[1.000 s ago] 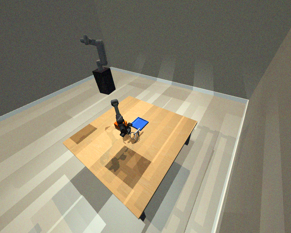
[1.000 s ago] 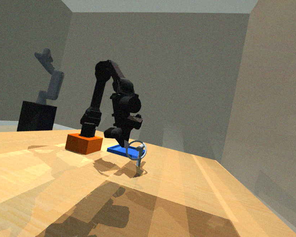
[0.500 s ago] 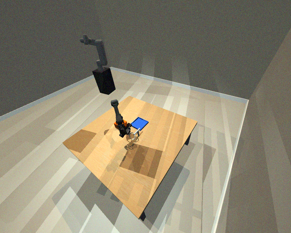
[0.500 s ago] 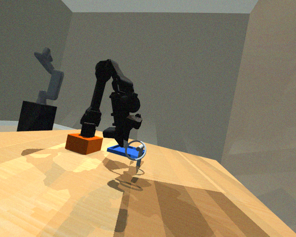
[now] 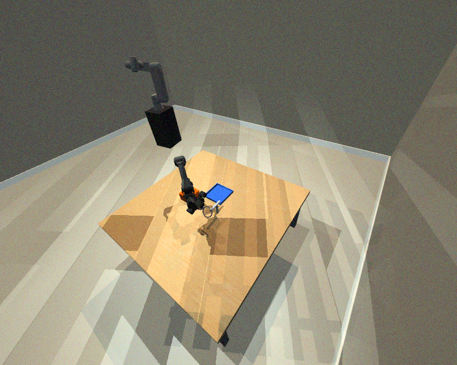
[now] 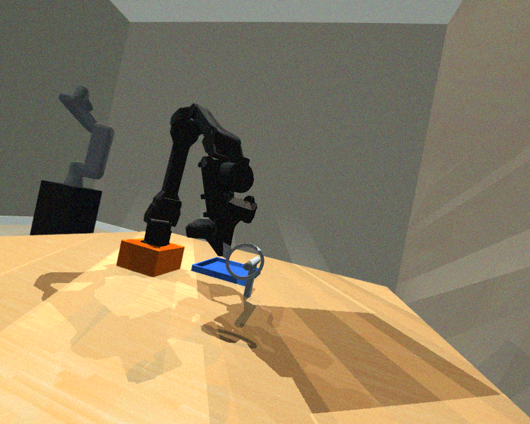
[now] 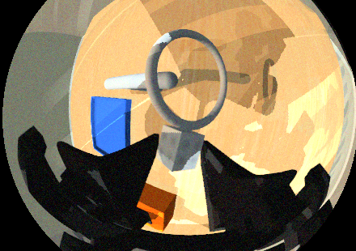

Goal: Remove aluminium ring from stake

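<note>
My gripper (image 5: 202, 207) (image 6: 224, 252) (image 7: 180, 142) is shut on the square grey tab (image 7: 180, 151) of the ring. The grey ring (image 5: 203, 208) (image 6: 227, 262) (image 7: 223, 78) stands on edge beyond the fingertips, raised above the table at cross-bar height. The pale cross-bar (image 5: 216, 205) (image 6: 255, 262) (image 7: 125, 82) shows its near end inside the ring's outline; I cannot tell whether that end passes through the ring. The stake's post (image 6: 248, 288) stands below the bar. The blue tray (image 5: 219, 193) (image 6: 215, 265) (image 7: 111, 125) lies behind the ring and holds nothing visible.
The arm's orange base block (image 6: 137, 260) (image 7: 158, 198) stands on the wooden table (image 5: 181, 270) (image 6: 50, 387), left of the tray in the exterior view. Dark shadows lie across the table. A second grey arm (image 5: 159, 84) (image 6: 96, 150) stands on a black pedestal (image 5: 164, 127) (image 6: 66, 209) beyond the table.
</note>
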Controlling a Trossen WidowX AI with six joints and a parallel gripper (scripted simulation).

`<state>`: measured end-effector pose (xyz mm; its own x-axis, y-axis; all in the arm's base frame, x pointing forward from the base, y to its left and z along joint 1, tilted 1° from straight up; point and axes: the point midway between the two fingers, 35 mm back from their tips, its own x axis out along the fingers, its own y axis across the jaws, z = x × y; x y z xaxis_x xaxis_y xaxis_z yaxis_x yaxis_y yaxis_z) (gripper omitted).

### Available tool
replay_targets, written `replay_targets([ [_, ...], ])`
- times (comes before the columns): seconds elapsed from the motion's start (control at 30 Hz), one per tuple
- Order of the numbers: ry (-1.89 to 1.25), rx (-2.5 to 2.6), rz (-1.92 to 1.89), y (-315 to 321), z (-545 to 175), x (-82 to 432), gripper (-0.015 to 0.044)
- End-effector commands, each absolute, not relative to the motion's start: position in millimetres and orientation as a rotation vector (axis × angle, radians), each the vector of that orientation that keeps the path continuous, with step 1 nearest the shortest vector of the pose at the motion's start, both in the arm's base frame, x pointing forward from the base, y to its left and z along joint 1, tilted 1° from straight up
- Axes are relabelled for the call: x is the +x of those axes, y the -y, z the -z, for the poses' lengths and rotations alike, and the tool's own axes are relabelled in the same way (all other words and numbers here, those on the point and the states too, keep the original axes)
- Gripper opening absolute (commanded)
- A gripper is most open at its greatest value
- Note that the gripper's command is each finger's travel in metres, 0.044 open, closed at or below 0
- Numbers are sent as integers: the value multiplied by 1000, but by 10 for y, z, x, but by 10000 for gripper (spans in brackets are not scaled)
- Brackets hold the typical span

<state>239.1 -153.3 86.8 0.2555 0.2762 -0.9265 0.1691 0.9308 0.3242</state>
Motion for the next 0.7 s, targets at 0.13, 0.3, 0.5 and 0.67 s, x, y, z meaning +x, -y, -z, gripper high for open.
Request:
replay_targets([
  [0.13,-1308,387,-77,1537,-1045,2401,0],
  [0.3,-1308,387,-77,1534,-1126,2397,0],
  [0.5,-1308,387,-77,1529,-1223,2390,0],
  [0.67,-1308,387,-77,1523,-1304,2381,0],
])
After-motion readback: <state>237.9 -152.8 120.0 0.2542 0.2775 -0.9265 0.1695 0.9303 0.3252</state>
